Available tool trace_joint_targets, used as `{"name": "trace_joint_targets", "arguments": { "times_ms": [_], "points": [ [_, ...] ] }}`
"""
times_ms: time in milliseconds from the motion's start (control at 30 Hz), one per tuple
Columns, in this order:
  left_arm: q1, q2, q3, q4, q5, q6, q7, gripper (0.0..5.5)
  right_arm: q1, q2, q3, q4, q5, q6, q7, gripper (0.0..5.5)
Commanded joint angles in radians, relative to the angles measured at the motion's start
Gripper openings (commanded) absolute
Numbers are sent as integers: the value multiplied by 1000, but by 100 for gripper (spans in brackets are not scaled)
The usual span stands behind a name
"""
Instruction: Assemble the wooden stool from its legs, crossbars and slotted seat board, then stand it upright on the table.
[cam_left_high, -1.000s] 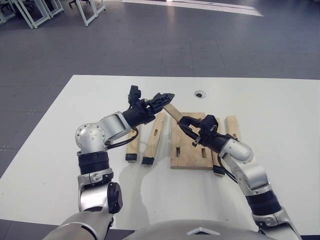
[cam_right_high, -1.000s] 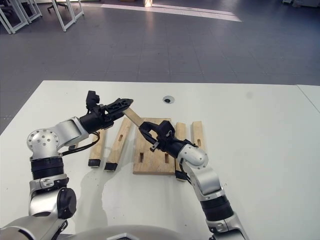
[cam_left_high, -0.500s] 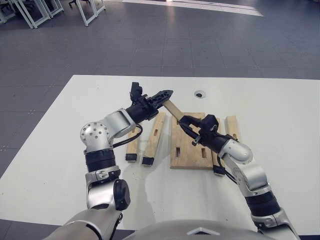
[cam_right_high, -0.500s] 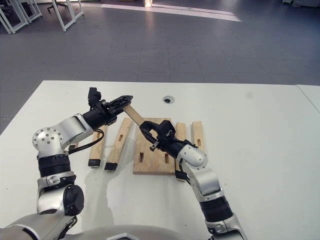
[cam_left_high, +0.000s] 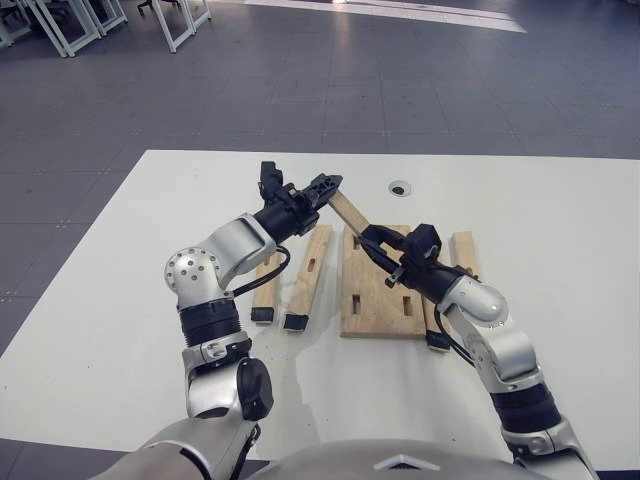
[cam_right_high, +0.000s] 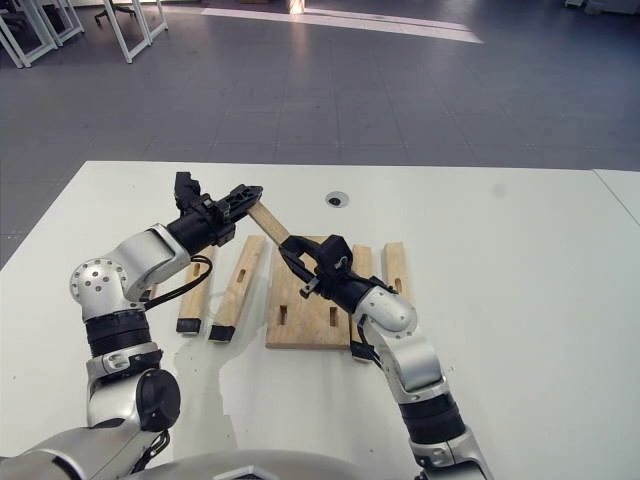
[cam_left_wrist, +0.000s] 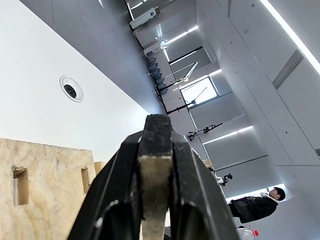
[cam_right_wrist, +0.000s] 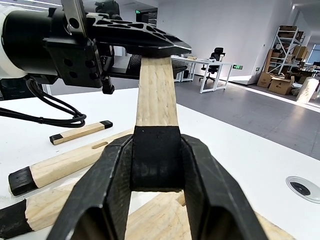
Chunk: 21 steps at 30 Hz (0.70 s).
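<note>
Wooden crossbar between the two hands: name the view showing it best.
Right wrist view: the crossbar runs full length from its black-capped end in the right hand to the left hand. The left wrist view shows its end face between the fingers; the eye views, a short tilted bar over the seat board.

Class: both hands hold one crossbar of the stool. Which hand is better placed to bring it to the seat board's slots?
Probably the right hand: it grips the crossbar by one black-capped end over the seat board, while the left hand clamps the other black-capped end beyond the board's far corner.
</note>
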Motion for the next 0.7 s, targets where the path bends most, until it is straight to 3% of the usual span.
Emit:
{"name": "trace_joint_targets", "arguments": {
  "times_ms": [33, 133, 267, 400, 533, 700],
  "points": [
    [26, 1, -64, -65, 103, -91, -21, 43, 9, -6, 9, 7, -2, 75, 0, 197],
    [37, -7, -77, -76, 159, -153, -23, 43, 1, -8, -3, 5, 3, 95, -1, 260],
    [81, 81, -128, -193, 350, -294, -41, 43, -6, -7, -47, 3, 12, 103, -25, 336],
    [233, 219, -112, -382, 542, -361, 2, 43, -37, 12, -202, 22, -27, 132, -203, 422],
    [387, 282, -171, -379, 718, -452, -46, 43, 11, 10, -290, 12, -102, 177, -356, 441],
    [408, 210, -265, -310, 841, -559, -58, 43, 78, 40, -265, -43, -124, 187, -394, 441]
  ]
}}
